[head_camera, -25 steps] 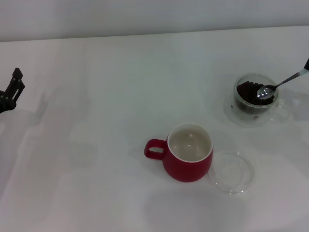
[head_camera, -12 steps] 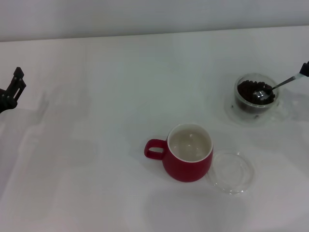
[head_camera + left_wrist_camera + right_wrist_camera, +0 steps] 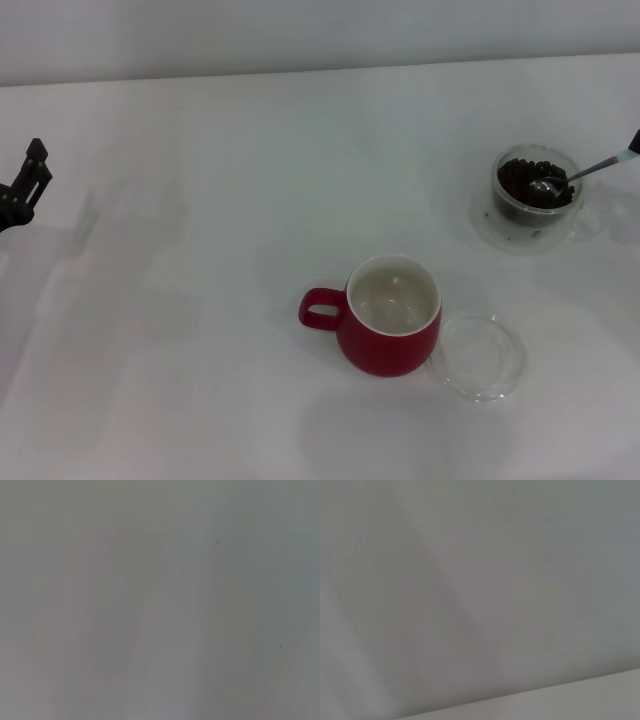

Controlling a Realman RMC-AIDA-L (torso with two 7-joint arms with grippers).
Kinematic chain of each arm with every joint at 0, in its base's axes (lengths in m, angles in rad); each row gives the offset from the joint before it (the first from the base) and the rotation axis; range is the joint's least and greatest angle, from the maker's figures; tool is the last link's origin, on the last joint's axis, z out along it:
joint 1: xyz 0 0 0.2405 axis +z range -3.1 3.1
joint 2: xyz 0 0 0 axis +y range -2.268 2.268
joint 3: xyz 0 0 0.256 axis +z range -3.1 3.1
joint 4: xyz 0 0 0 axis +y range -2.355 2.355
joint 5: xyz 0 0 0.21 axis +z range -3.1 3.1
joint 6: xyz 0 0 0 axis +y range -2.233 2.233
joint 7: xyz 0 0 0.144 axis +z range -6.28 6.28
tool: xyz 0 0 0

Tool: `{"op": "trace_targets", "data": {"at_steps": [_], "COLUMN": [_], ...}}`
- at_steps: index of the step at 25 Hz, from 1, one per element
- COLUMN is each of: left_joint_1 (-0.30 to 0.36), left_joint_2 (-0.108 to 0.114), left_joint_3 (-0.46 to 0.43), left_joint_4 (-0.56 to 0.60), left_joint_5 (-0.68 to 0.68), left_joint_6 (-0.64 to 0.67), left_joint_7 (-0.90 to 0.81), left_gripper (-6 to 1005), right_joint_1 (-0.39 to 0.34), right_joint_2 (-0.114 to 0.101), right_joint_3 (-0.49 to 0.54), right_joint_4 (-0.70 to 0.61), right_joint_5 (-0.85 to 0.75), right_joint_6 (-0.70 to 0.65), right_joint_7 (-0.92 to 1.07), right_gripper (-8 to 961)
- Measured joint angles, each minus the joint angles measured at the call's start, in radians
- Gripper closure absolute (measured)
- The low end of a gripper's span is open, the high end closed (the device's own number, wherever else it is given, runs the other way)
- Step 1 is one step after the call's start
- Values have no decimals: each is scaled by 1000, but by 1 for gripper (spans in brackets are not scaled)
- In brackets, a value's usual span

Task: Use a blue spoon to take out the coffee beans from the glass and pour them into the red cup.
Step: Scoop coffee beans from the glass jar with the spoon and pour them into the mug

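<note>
The glass (image 3: 537,203) stands at the table's far right and holds dark coffee beans (image 3: 520,176). The blue spoon (image 3: 575,176) slants down into it from the right, its metal bowl lying on the beans; the pale handle runs off the picture's right edge. Only a dark tip of my right gripper (image 3: 635,141) shows at that edge, shut on the spoon's handle. The red cup (image 3: 390,345) stands near the middle front, handle to the left, with its cream inside bare. My left gripper (image 3: 24,187) is parked at the far left edge. Both wrist views show only blank pale surface.
A flat clear glass saucer (image 3: 482,357) lies right beside the red cup, on its right. The white table (image 3: 220,200) ends at a pale wall along the back.
The spoon's bowl has dipped lower into the beans, and the glass has shifted slightly to the right and away. The left arm has not moved.
</note>
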Motion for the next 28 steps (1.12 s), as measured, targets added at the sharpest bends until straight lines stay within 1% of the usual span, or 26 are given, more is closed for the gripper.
{"op": "trace_targets", "data": {"at_steps": [15, 28], "left_joint_1": [-10, -26], "left_joint_2": [3, 3], "left_joint_3": [0, 0], "left_joint_4": [8, 8], "left_joint_5": [0, -1], "left_joint_6": [3, 29], "left_joint_7": [0, 0], "left_gripper": [269, 270], "right_joint_1": [-6, 2], "right_joint_2": [0, 0], "right_joint_3": [-3, -12], "right_joint_4": [2, 14], "right_joint_5": [-6, -25], "right_joint_6": [-9, -85], "right_joint_7": [78, 302], "right_gripper": [807, 806]}}
